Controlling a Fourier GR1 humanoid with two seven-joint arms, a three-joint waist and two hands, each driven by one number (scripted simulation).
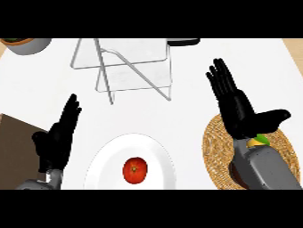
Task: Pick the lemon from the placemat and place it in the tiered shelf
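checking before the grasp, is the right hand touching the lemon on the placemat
Cannot tell. In the head view the open right hand and its forearm cover most of the lemon on the placemat, so neither contact nor a gap shows.

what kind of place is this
Probably a kitchen counter set for food: a white plate holding a tomato, a woven placemat, and a clear tiered shelf on the white top.
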